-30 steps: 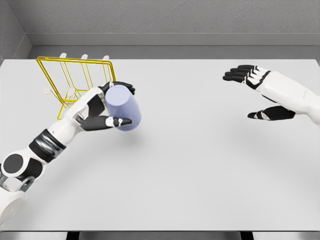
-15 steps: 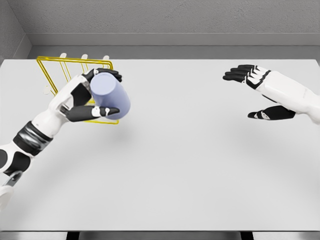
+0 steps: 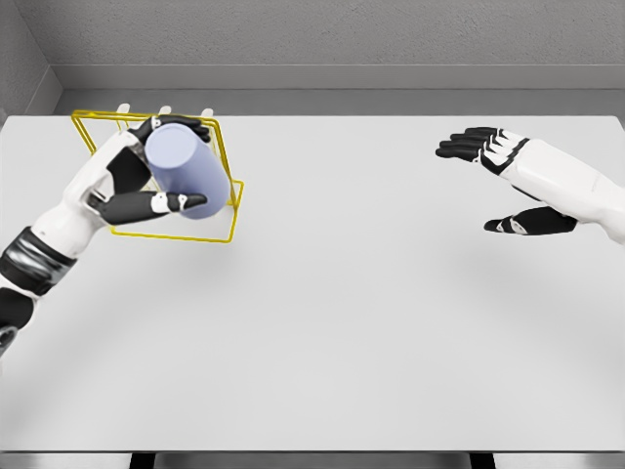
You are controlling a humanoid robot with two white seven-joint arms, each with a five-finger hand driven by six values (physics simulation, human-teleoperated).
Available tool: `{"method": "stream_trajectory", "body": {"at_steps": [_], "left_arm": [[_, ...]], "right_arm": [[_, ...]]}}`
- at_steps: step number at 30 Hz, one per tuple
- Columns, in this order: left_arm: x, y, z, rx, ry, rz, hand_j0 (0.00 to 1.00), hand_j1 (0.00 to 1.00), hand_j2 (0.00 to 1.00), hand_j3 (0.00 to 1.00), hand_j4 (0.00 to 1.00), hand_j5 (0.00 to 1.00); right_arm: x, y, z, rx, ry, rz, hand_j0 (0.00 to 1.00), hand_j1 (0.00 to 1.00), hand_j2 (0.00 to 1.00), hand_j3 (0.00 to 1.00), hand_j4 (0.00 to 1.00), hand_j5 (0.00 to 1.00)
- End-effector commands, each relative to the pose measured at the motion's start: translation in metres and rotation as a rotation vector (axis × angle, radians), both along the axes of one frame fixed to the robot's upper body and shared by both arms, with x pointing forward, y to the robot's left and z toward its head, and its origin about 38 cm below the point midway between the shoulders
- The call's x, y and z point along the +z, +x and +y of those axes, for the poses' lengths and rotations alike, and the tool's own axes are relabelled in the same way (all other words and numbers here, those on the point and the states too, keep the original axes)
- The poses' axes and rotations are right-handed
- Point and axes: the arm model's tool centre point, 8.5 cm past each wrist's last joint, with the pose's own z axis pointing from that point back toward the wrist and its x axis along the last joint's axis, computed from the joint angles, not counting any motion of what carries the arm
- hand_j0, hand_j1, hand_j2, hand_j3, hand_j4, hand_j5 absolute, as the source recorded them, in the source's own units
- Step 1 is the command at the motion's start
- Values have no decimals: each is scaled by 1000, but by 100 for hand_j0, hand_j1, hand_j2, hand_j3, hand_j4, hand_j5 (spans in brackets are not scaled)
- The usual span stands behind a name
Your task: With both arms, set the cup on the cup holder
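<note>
The cup (image 3: 184,172) sits tilted in my left hand (image 3: 132,186), thumb and fingers wrapped around its wall, held over the yellow wire cup holder (image 3: 227,208) at the table's (image 3: 391,313) far left. I should level it onto a peg before loosening. My right hand (image 3: 503,181) hovers apart, fingers spread, empty.

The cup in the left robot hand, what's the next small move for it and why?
Probably lower it a little toward the pegs. The left robot hand grips the lavender cup, tilted, in front of the yellow wire cup holder, but it doesn't look seated yet. The right robot hand hangs open, far off.
</note>
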Motion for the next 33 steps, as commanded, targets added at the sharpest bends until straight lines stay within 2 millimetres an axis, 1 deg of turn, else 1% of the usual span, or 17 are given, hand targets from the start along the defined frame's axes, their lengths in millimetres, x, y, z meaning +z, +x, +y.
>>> {"method": "stream_trajectory", "body": {"at_steps": [1,7,17,21,25,33], "left_arm": [[4,1,4,9,-8,-2,71,71,71,71,71,71],[6,4,15,34,-7,-1,72,72,72,72,72,72],[2,13,28,79,-3,11,72,72,72,72,72,72],[-1,14,29,87,-8,19,72,72,72,72,72,72],[2,20,29,93,-4,24,72,72,72,72,72,72],[-2,21,21,84,-27,30,73,73,73,73,73,73]], "right_arm": [[1,0,0,0,7,2,100,100,100,100,100,100],[1,0,0,2,7,1,100,100,100,100,100,100],[1,0,0,1,7,2,100,100,100,100,100,100],[1,0,0,0,7,1,100,100,100,100,100,100],[1,0,-1,-1,7,2,100,100,100,100,100,100],[1,0,-1,-1,7,2,100,100,100,100,100,100]]}}
